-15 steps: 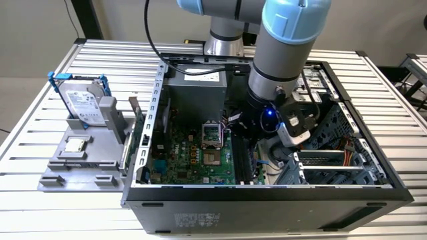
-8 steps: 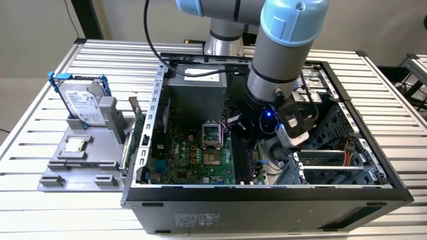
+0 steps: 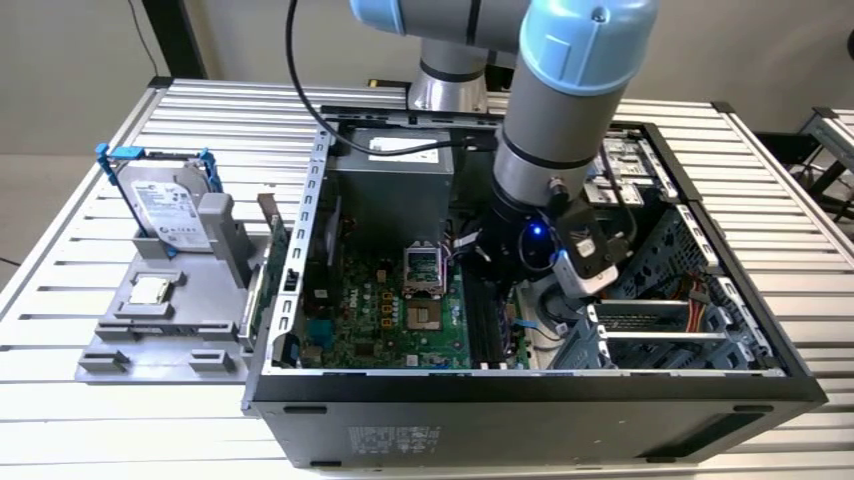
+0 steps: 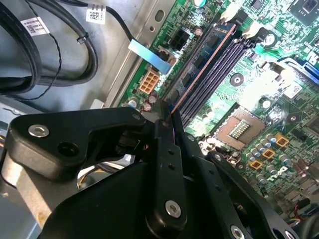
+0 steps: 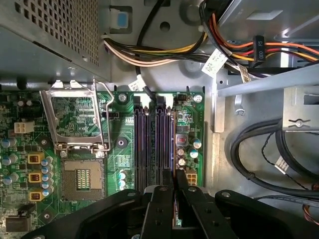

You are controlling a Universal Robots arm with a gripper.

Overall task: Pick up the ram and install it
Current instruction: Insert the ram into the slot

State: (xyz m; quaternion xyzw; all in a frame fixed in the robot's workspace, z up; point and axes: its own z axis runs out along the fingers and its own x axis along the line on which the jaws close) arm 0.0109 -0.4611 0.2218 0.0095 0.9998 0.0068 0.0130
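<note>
A ribbed metal worktop (image 3: 120, 420) carries the open computer case (image 3: 534, 400), with pale walls behind. The arm reaches down into the case. On the motherboard (image 5: 75, 149), the claw (image 5: 174, 199) is closed on the ram (image 4: 199, 69), a slim stick held on edge, running straight out from the claw's tips over the outermost of the dark memory slots (image 5: 144, 144).

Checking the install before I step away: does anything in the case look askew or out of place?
Nothing stands out. The gripper holds the ram edge-on, in line with the memory slots. The CPU socket sits empty with its cover raised.
</note>
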